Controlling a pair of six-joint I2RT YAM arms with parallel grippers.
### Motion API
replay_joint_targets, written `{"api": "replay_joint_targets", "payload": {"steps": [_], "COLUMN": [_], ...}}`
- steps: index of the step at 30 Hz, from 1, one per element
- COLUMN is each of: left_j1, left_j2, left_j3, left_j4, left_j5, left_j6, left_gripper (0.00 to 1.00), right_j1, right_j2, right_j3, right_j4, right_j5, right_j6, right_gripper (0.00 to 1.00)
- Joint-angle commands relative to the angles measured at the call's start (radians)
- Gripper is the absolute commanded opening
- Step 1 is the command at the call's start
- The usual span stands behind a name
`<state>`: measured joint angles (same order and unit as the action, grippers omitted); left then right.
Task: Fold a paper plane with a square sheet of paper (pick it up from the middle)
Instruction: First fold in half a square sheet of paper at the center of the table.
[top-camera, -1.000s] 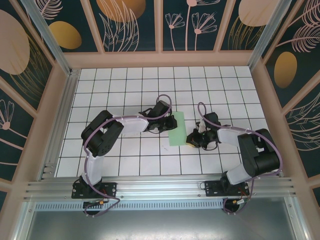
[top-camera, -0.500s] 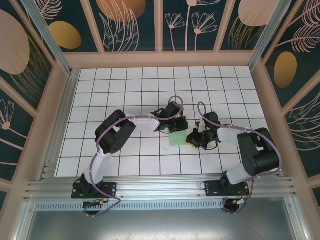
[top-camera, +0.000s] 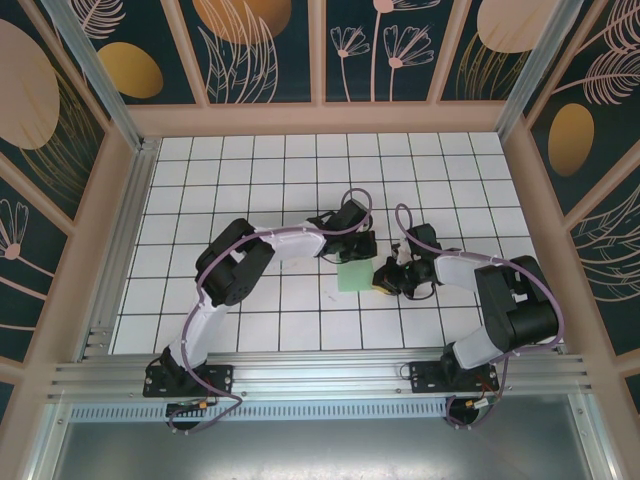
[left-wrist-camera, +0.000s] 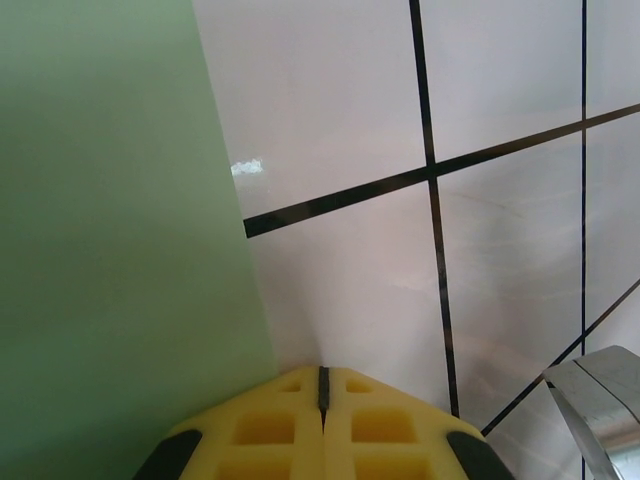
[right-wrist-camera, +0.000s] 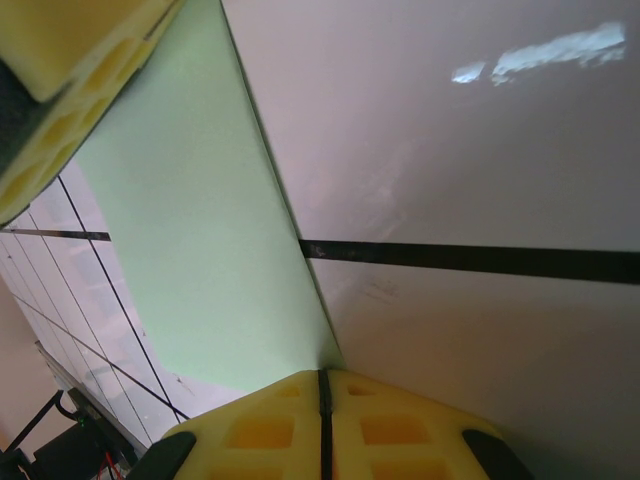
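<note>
green paper (top-camera: 353, 276): smooth flat rectangle | left end effector (left-wrist-camera: 322, 374): closed, beside paper | right end effector (right-wrist-camera: 322, 376): closed, seemingly pinching edge

Top view: high, behind arm bases (top-camera: 190, 378), looking down across whole tiled table (top-camera: 250, 170). Wrist views: very near, low over it, mid-table. All three share green sheet (right-wrist-camera: 200, 250) edge.

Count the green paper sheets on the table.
1. The green sheet lies mid-table, left gripper at its far edge, right gripper at its right edge; folded layers underneath may be hidden.
</note>
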<state>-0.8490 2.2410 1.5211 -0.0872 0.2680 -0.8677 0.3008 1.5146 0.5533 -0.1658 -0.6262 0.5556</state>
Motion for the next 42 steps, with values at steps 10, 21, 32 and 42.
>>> {"api": "replay_joint_targets", "payload": {"steps": [10, 21, 32, 42], "left_j1": [0.077, 0.122, 0.134, 0.138], "left_j2": [0.109, 0.164, 0.107, -0.179], "left_j3": [0.181, 0.307, 0.409, 0.13], "left_j4": [-0.157, -0.215, -0.253, -0.187], "left_j5": [-0.181, -0.209, -0.219, -0.335], "left_j6": [0.069, 0.138, 0.195, 0.139], "left_gripper": [0.08, 0.08, 0.13, 0.26], "right_j1": [-0.001, -0.001, -0.001, -0.012], "right_j2": [0.035, 0.025, -0.11, -0.152], "right_j3": [-0.079, -0.093, 0.012, 0.228], "right_j4": [-0.141, -0.137, -0.109, -0.131], "right_j5": [0.143, 0.142, 0.041, 0.251], "right_j6": [-0.01, -0.011, -0.024, -0.07], "right_gripper": [0.1, 0.1, 0.2, 0.48]}}
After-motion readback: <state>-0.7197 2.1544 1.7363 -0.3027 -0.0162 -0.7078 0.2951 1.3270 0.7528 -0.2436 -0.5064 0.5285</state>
